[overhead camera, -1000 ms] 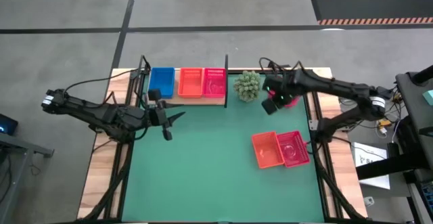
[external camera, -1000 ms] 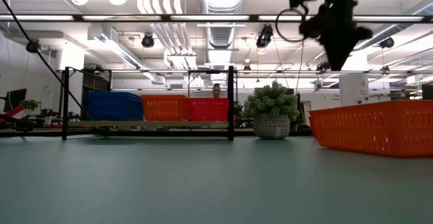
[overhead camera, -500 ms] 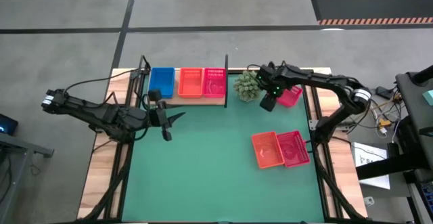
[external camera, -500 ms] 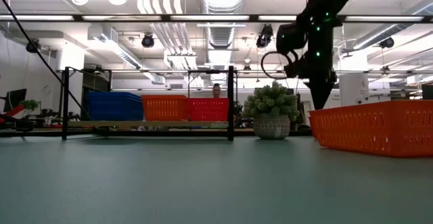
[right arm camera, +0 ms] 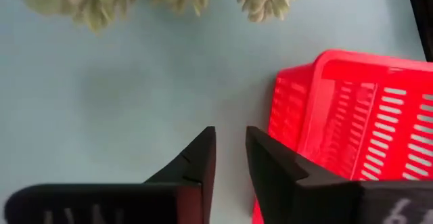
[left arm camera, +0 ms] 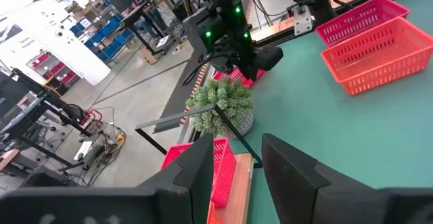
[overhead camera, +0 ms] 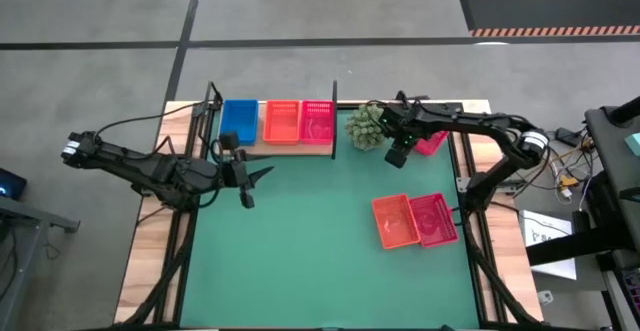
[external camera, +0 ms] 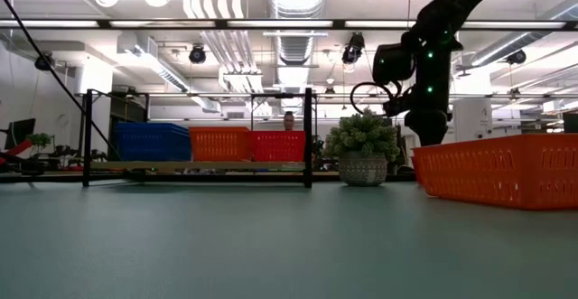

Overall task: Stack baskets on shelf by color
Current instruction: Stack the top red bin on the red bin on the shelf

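Note:
Three baskets stand side by side on the shelf [overhead camera: 290, 148] at the far left: a blue one [overhead camera: 238, 121], an orange one [overhead camera: 282, 121] and a red-pink one [overhead camera: 317, 121]. Another red-pink basket [overhead camera: 430, 141] rests flat on the mat at the far right. An orange basket [overhead camera: 395, 221] and a red-pink basket [overhead camera: 433, 218] lie together nearer. My right gripper [overhead camera: 397, 153] hangs low between the plant and the far red-pink basket [right arm camera: 345, 116], fingers a narrow gap apart, both outside the basket. My left gripper [overhead camera: 252, 179] waits open near the shelf's front. My right gripper comes from above, pointing down, with one finger [right arm camera: 274, 166] right beside the red-pink basket's outer long wall [right arm camera: 284, 116]. Whether that finger touches the wall, I cannot tell. The basket sits flat on the mat.
A spiky green plant in a pot [overhead camera: 365, 126] stands between the shelf's black end post [overhead camera: 333, 121] and my right gripper, close to it. Bare green mat [overhead camera: 300, 241] lies in the middle and near left. Wooden strips edge the table on both sides.
My right gripper has come down from high above the table to just over the mat, drifting slightly toward the plant, and now hangs beside the far red-pink basket. The baskets have stayed where they were.

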`<state>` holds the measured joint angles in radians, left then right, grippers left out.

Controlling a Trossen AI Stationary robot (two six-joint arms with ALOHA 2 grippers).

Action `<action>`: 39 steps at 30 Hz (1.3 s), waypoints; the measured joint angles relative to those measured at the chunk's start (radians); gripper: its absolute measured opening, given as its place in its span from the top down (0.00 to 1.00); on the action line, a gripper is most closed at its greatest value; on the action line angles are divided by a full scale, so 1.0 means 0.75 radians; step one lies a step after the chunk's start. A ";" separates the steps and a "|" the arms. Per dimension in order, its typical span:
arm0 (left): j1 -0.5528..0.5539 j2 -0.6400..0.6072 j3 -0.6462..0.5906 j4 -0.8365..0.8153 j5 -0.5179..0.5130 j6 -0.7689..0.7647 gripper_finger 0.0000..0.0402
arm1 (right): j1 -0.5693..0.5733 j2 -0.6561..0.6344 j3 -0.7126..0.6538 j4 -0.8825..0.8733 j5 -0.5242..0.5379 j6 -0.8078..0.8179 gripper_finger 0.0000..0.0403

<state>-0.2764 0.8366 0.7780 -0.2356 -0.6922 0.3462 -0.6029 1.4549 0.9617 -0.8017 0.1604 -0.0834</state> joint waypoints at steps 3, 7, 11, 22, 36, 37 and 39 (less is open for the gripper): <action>0.000 0.005 0.000 0.003 0.000 0.000 0.73 | 0.000 -0.018 0.036 -0.045 -0.003 0.026 0.84; 0.000 0.010 0.000 0.003 0.000 0.001 0.73 | -0.002 -0.028 0.127 -0.136 0.007 0.028 0.80; 0.000 0.010 0.000 0.004 -0.001 0.001 0.73 | -0.035 -0.024 0.166 -0.125 0.043 0.026 0.72; 0.000 0.014 0.000 0.004 -0.001 0.002 0.73 | -0.112 -0.017 -0.053 0.152 0.034 -0.034 0.65; -0.001 0.036 -0.162 0.461 0.081 -0.098 0.73 | -0.019 -0.076 -0.005 -0.006 0.210 -0.158 0.97; -0.001 0.046 -0.202 0.562 0.129 -0.104 0.73 | -0.008 -0.094 0.020 -0.047 0.234 -0.154 0.97; -0.002 0.076 -0.271 0.768 0.213 -0.106 0.73 | 0.011 -0.138 0.075 -0.111 0.243 -0.154 0.97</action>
<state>-0.2776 0.8938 0.5750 0.3405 -0.5322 0.2666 -0.5943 1.3513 1.0177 -0.8847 0.3425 -0.1986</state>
